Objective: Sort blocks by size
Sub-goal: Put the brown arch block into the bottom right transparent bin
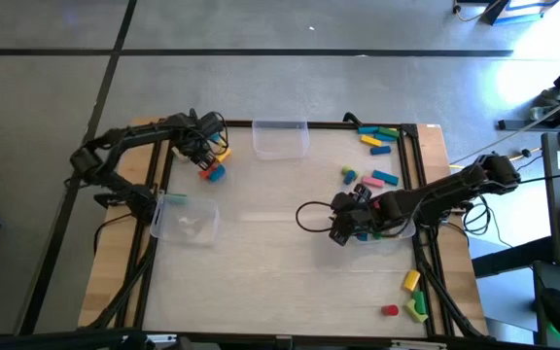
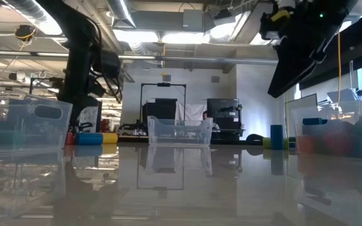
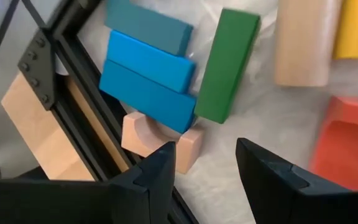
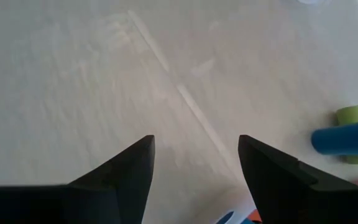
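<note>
My left gripper point(image 1: 205, 158) hangs open over a small heap of blocks point(image 1: 213, 171) at the table's far left corner. In the left wrist view its open fingers point(image 3: 204, 171) stand above a wooden arch block point(image 3: 145, 134), next to blue bars point(image 3: 148, 78) and a green bar point(image 3: 227, 65). They touch none of them. My right gripper point(image 1: 341, 230) is open over bare table point(image 4: 135, 81), beside a clear bin point(image 1: 394, 231) that holds blocks. A blue cylinder point(image 4: 347, 138) lies ahead of it.
An empty clear bin point(image 1: 280, 138) stands at the far middle and another clear bin point(image 1: 185, 216) at the left. Loose blocks lie at the far right corner point(image 1: 377, 138), mid right point(image 1: 367, 177) and near right point(image 1: 413, 292). A black frame rail point(image 3: 73, 81) runs beside the heap.
</note>
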